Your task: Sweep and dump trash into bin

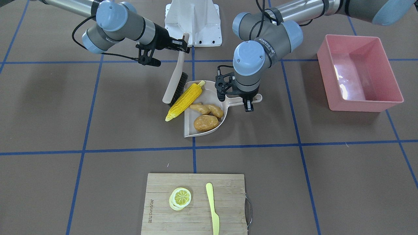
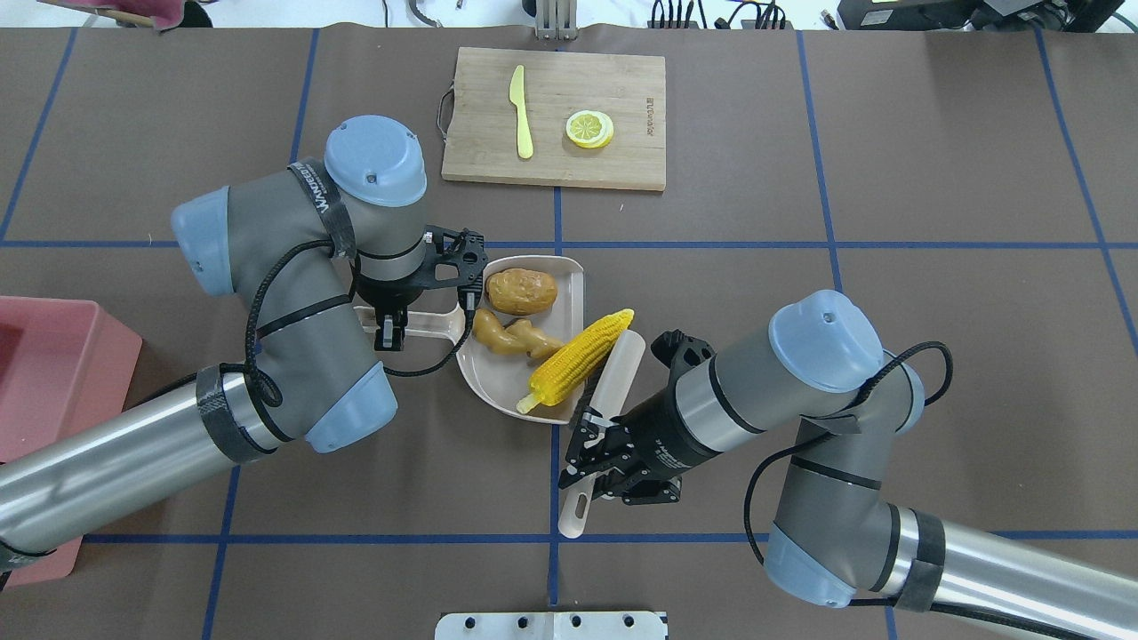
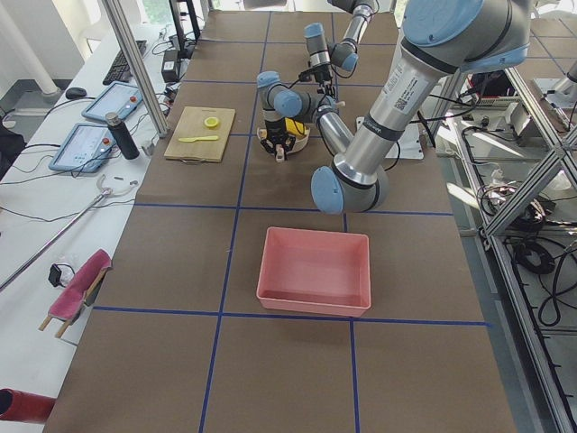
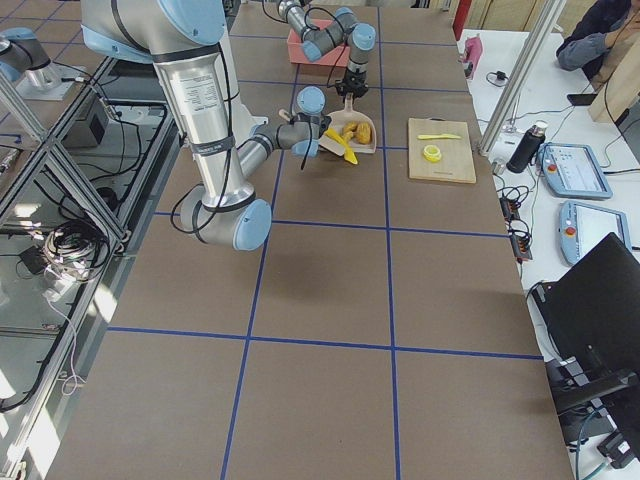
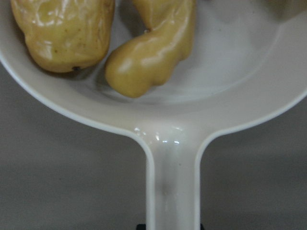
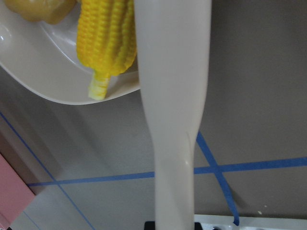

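Observation:
The beige dustpan (image 2: 569, 277) lies mid-table with the potato (image 2: 522, 292) and ginger root (image 2: 511, 335) inside it. The corn cob (image 2: 580, 358) lies slantwise across its open lip, one end past the edge. My left gripper (image 2: 391, 324) is shut on the dustpan's handle (image 5: 172, 182). My right gripper (image 2: 591, 444) is shut on the handle of a brush (image 2: 613, 373), which leans against the corn's outer side. The pink bin (image 2: 53, 356) stands apart at the table's left end, with only reflections showing inside (image 1: 362, 106).
A wooden cutting board (image 2: 622, 89) sits beyond the dustpan, carrying a lemon slice (image 2: 589, 129) and a pale yellow knife (image 2: 522, 111). The robot's white base plate (image 1: 193, 19) is on the near side. Brown table with blue grid lines lies between dustpan and bin.

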Robot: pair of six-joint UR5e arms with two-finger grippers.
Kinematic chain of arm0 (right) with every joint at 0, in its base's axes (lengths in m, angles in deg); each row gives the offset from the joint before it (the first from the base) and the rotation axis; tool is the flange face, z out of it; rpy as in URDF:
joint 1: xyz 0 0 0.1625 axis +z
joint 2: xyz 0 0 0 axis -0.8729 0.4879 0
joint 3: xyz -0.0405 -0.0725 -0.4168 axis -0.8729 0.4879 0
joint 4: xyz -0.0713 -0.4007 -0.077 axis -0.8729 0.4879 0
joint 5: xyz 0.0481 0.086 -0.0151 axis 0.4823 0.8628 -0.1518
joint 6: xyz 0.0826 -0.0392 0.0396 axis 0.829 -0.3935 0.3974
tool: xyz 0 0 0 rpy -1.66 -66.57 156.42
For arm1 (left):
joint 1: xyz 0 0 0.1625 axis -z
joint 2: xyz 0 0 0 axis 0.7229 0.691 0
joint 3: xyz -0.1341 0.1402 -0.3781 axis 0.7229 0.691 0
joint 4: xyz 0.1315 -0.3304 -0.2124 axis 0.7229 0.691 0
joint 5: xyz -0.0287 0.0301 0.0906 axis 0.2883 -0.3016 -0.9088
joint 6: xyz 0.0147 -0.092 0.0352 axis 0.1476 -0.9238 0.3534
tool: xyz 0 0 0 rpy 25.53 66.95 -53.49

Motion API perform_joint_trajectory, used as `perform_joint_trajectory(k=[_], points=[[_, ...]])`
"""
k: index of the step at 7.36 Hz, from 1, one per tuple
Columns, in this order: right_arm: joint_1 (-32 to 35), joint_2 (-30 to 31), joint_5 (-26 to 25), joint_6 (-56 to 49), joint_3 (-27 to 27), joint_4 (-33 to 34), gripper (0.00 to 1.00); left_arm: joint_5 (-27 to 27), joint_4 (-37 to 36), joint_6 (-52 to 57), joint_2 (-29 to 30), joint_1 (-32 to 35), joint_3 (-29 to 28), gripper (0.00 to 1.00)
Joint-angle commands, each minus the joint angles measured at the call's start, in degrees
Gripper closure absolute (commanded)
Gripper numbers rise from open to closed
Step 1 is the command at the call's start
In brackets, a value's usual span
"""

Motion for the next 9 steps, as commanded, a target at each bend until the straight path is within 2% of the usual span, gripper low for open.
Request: perform_joint_trajectory(k=[1, 6, 9], points=[[-0.5, -3.7, 0.1, -3.1, 3.0, 0.1, 1.0, 0.0, 0.8, -0.2, -0.1, 0.1, 0.1, 1.0], [-1.8, -5.8, 0.7, -6.1, 4.7, 0.3, 1.0, 0.0, 4.9, -2.1, -0.8, 0.4, 0.2, 1.0], [1.0, -3.6, 5.2, -6.0, 3.7, 0.2, 1.0, -0.1, 10.2, -5.2, -1.8, 0.5, 0.2, 1.0]])
